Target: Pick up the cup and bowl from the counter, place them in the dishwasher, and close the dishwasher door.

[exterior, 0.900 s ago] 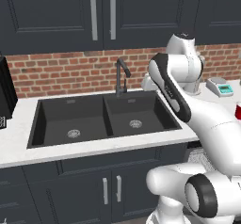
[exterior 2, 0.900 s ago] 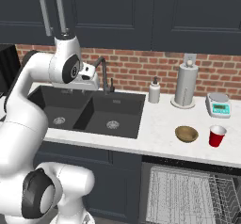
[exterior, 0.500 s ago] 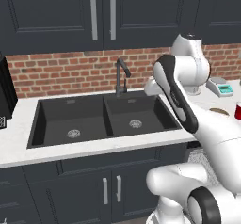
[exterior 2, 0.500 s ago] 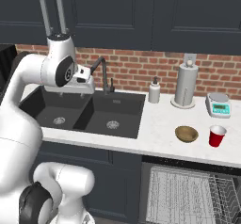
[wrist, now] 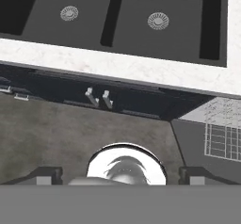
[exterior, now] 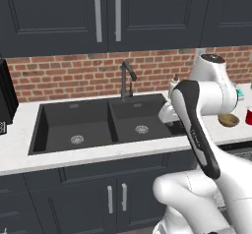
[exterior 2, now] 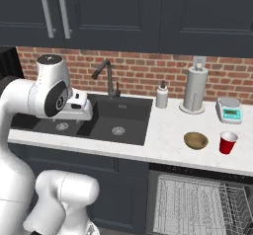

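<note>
1. 2 basins of black sink [exterior 2: 94,123] at left, set into white counter [exterior 2: 168,140].
2. Pincer [wrist: 120,175] spread apart, holding nothing, hovering over counter edge and floor before sink.
3. Tan bowl [exterior 2: 195,140] on counter right of sink; red cup [exterior 2: 228,142] upright just beside it, apart.
4. Dishwasher [exterior 2: 197,204] below, wire rack pulled out.

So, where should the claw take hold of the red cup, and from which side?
Probably from above, one finger inside the rim and one outside. The cup stands upright with its open mouth up, and it narrows downward, so the wide rim is easiest. Use the side away from the bowl, which lies close beside it on the counter.
</note>
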You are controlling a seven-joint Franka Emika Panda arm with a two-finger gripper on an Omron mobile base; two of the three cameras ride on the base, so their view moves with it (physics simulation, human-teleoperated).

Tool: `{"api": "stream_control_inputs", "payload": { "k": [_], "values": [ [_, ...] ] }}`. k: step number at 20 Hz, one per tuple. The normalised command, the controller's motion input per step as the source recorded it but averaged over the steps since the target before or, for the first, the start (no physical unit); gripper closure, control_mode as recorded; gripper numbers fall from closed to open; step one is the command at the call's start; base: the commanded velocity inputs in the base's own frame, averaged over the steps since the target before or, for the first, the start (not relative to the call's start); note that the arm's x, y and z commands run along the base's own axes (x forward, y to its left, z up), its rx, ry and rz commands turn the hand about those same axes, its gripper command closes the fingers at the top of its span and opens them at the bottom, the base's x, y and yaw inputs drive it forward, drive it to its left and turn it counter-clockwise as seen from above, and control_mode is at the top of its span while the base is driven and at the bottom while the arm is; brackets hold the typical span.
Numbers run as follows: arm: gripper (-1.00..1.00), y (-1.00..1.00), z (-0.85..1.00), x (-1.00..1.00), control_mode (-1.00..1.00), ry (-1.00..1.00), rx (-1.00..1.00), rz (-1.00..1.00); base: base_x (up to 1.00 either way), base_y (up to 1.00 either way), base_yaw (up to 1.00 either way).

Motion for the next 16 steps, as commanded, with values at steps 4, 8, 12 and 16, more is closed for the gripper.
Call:
{"api": "stream_control_inputs", "payload": {
  "k": [4,8,12,16],
  "values": [
    [-1.00,0.00,-0.21,-0.18,1.00,0.00,0.00,-0.01,0.00,0.00,-0.01],
    [-1.00,0.00,0.00,0.00,1.00,0.00,0.00,0.00,0.00,0.19,-0.16],
    [-1.00,0.00,0.00,0.00,1.00,0.00,0.00,0.00,0.00,0.57,-0.44],
    [-1.00,0.00,0.00,0.00,1.00,0.00,0.00,0.00,0.00,0.59,-0.66]
  ]
}}
